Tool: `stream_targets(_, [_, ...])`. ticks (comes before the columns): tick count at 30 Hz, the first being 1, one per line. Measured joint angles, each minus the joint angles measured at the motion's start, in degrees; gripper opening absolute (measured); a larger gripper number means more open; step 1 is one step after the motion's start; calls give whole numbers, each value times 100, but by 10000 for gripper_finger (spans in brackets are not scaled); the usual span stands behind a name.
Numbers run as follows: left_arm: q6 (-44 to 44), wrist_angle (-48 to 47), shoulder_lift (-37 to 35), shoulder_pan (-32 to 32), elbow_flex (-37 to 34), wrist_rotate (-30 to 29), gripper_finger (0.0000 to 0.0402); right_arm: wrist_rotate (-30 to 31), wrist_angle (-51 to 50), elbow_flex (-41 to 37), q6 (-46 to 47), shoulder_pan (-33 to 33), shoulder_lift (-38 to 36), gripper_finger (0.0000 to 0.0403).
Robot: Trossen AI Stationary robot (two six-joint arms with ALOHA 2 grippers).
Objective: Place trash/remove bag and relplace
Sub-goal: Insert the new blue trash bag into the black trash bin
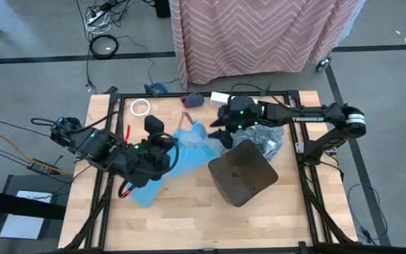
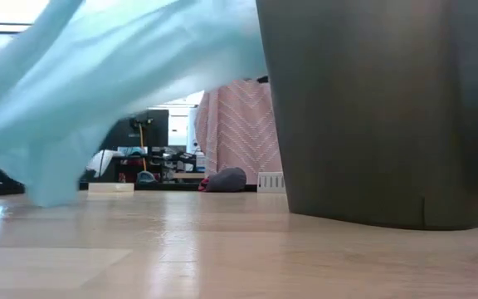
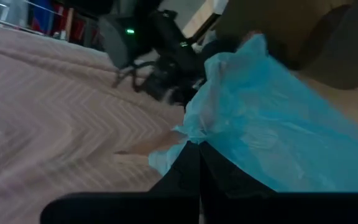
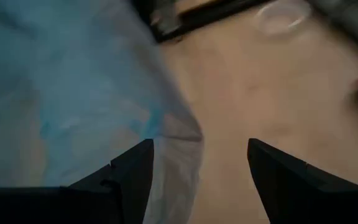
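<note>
High view, table: wooden top (image 1: 189, 219) in a dark frame; the 6 o'clock half is mostly bare.
High view, bin: dark bin (image 1: 243, 171) stands upright at about 3 o'clock of centre, touching the grey bag.
High view, grey bag: crumpled liner (image 1: 268, 137) at the bin's 1 o'clock, under the right arm; whether any trash lies in it cannot be made out.
High view, blue bag: bright blue plastic (image 1: 183, 159) spreads from centre toward 8 o'clock.
High view, left gripper: (image 1: 162, 149) at the blue bag's 9 o'clock edge, fingers pinched on the blue plastic.
High view, right gripper: (image 1: 222, 134) between the blue bag and the grey bag, over the blue bag's 2 o'clock edge.
High view, tape roll: white ring (image 1: 141, 106) near the 11 o'clock edge, well apart from the right arm only.
High view, cloth: pink chevron cover (image 1: 259, 32) beyond the 12 o'clock edge.
Low view, near: the bin's wall (image 2: 380, 108) fills the 3 o'clock side, cut off at the top; the blue bag (image 2: 114, 75) hangs across 10 o'clock, and the bare table (image 2: 222, 249) lies between.
Low view, far: only a gap shows the room; both grippers are hidden.
Left wrist view: the blue bag (image 3: 278, 137) bunches between the dark closed fingers (image 3: 194, 177); the right arm (image 3: 160, 43) is blurred behind.
Right wrist view: fingers (image 4: 126, 174) stand wide apart with nothing between them, above the blue bag's edge (image 4: 73, 93) and bare table (image 4: 266, 87); the tape roll (image 4: 283, 15) is faint.
</note>
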Motion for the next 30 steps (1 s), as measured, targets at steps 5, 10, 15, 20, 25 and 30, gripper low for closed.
stream_targets(5, [-50,-128,2,-84,0,-139,1,-763,100,157,-63,95,233,165])
stream_targets(10, [-247,-408,3,-82,0,-330,1,-724,64,379,-540,295,189,16])
stream_targets(15, [-381,-556,4,-82,0,-470,1,72,-19,784,-649,522,100,1])
stream_targets(20, [-376,-609,4,-90,0,-761,1,1547,-828,1367,-1213,827,-85,0])
stream_targets(25, [-319,-669,4,-90,0,-1312,1,2637,-1201,1833,-1626,1142,-253,0])
stream_targets(30, [354,-456,-19,-90,0,-2142,1,3318,-1496,2069,-1875,1283,-457,0])
